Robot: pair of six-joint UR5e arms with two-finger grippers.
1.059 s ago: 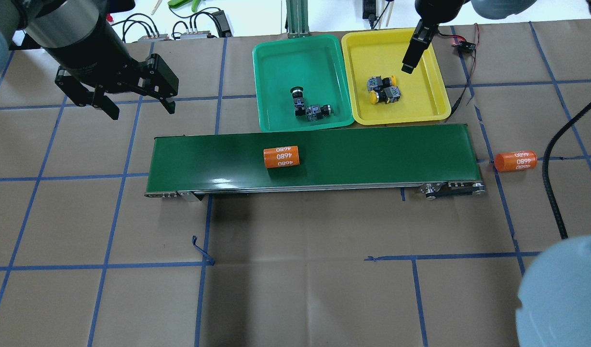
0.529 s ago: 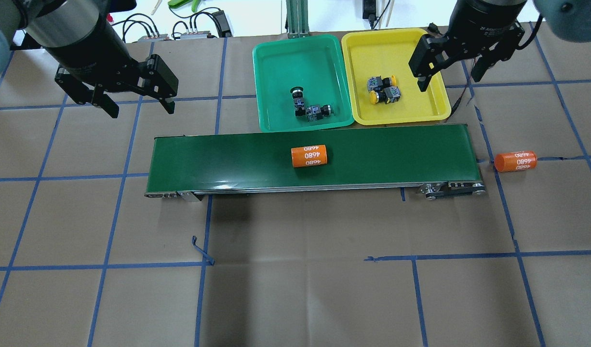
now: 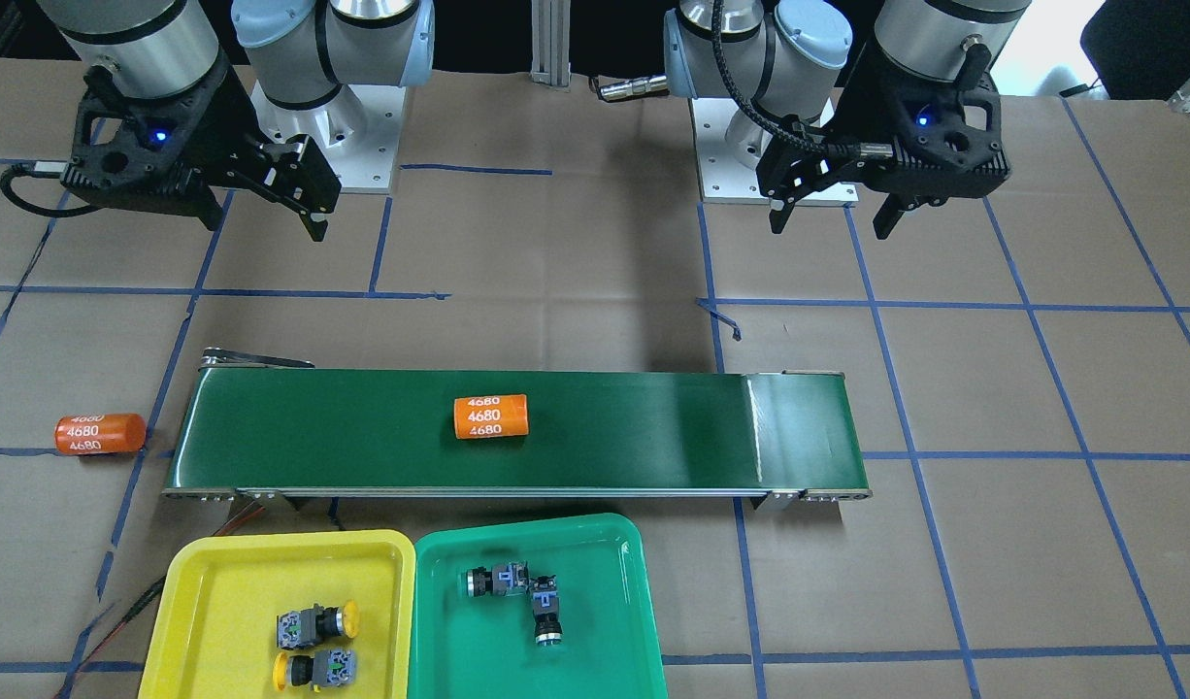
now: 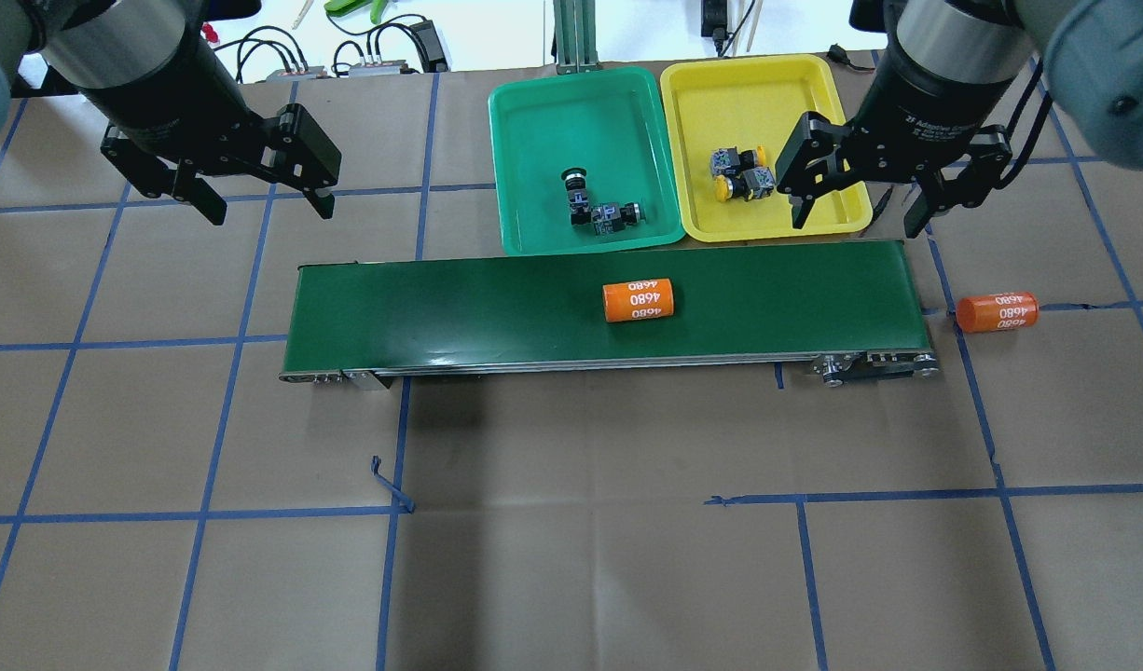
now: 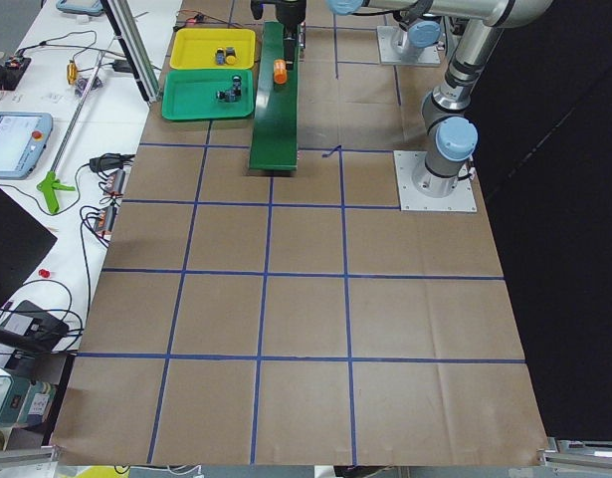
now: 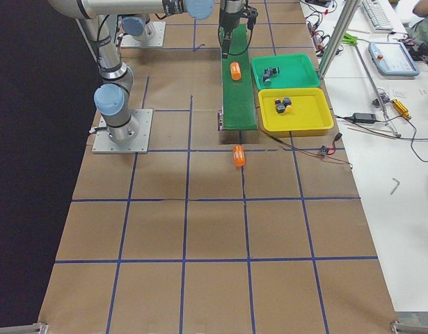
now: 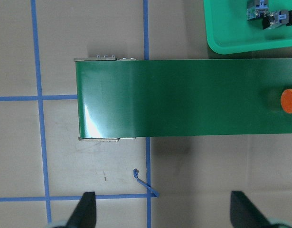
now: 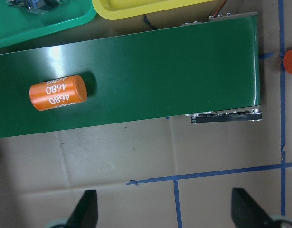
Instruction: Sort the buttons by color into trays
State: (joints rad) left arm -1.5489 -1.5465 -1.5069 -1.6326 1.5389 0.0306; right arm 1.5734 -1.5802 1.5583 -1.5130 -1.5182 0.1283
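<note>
Two yellow buttons (image 4: 741, 172) lie side by side in the yellow tray (image 4: 739, 102). Two black buttons (image 4: 598, 203) lie in the green tray (image 4: 571, 121). Both trays stand beyond the belt and show in the front view, yellow (image 3: 255, 573) and green (image 3: 585, 553). My right gripper (image 4: 855, 224) is open and empty, above the yellow tray's near right corner. My left gripper (image 4: 271, 210) is open and empty, above bare table left of the green tray. Both wrist views show spread, empty fingers (image 7: 86, 211) (image 8: 84, 211).
A long dark-green conveyor belt (image 4: 441, 308) lies across the table in front of the trays. One orange cylinder marked 4680 (image 4: 638, 300) lies on it near the middle. Another (image 4: 997, 311) lies on the table off the belt's right end. Cables lie beyond the trays.
My right gripper has come back from over the yellow tray toward its near right corner, turning as it went. The orange cylinder on the belt has travelled right. The left gripper has not moved.
</note>
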